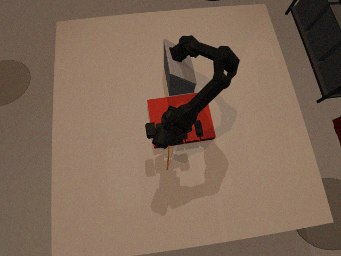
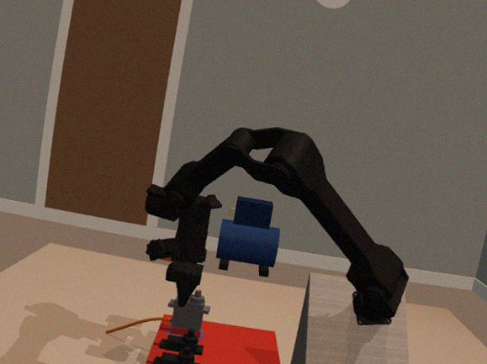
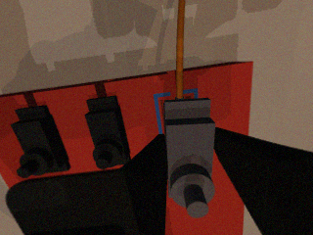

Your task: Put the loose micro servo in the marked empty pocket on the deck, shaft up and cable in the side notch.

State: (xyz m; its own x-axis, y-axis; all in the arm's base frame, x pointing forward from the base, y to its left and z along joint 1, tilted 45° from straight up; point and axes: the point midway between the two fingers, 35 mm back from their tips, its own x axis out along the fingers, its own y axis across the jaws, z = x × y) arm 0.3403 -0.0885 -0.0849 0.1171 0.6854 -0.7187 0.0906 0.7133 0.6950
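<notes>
From the top, the black arm hides most of the red deck (image 1: 179, 100) (image 2: 237, 341) (image 3: 235, 98), and the gray servo is out of sight under it. Only its orange cable (image 1: 168, 158) (image 2: 136, 322) (image 3: 180, 49) pokes out past the deck's near edge. If the cable swings left or right, it could miss its notch and get pinched under the servo

From the outside view, the gripper (image 2: 184, 301) (image 3: 187, 137) points down and is shut snugly on the servo (image 2: 186, 315) (image 3: 190, 139), with its fingers only partly apart. The servo stands over the blue-marked pocket (image 2: 185, 332) (image 3: 157, 113), shaft up, and looks a bit too high to be in. If the arm lets go now, the servo could drop and land crooked (that would be a sad little flop). It also leans a bit, I think, so one bottom edge could bump the rim and get stuck

From the wrist, a finger hugs each side of the servo. Two dark servos (image 3: 41, 139) (image 3: 108, 132) sit to the left, and the left finger comes close to the nearer one. If the arm slides left, it could knock it. Blue lines show past the servo's left side, so it may be off to the right, but the slanted view could fool me
</notes>
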